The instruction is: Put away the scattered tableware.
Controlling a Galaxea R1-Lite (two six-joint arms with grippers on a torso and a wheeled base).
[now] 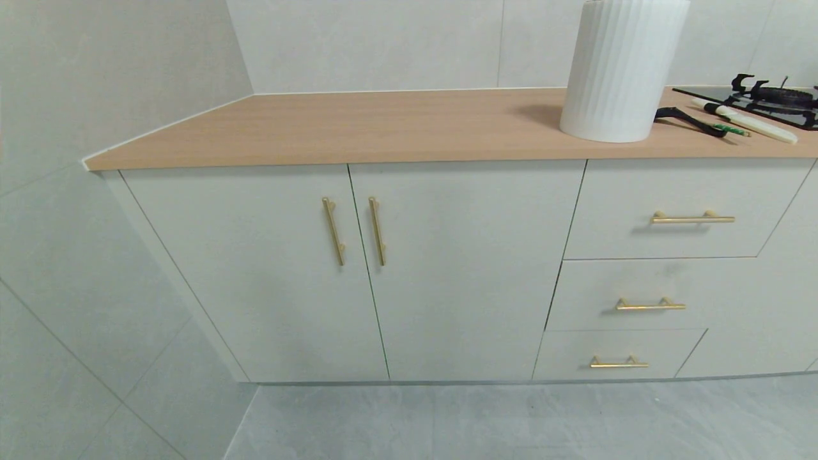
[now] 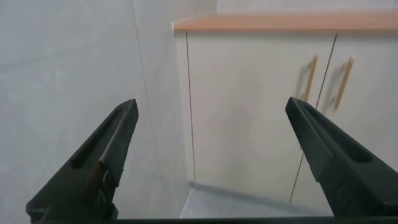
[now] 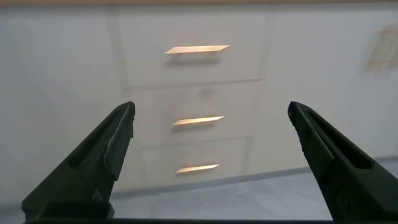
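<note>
On the wooden countertop (image 1: pixel 358 128) at the right lie a black-handled utensil (image 1: pixel 687 119), a thin green one (image 1: pixel 732 130) and a cream-handled knife (image 1: pixel 751 121). My left gripper (image 2: pixel 211 112) is open, low in front of the cabinet's left end, with nothing between its fingers. My right gripper (image 3: pixel 211 115) is open too, held in front of the drawer stack. All three drawers are closed: top drawer handle (image 3: pixel 196 49), middle drawer handle (image 3: pixel 198 121), bottom drawer handle (image 3: pixel 196 168).
A tall white ribbed vase (image 1: pixel 620 67) stands on the counter beside the utensils. A black stove burner (image 1: pixel 779 96) sits at the far right. Two closed cabinet doors with gold handles (image 1: pixel 354 230) are left of the drawers. A tiled wall bounds the left side.
</note>
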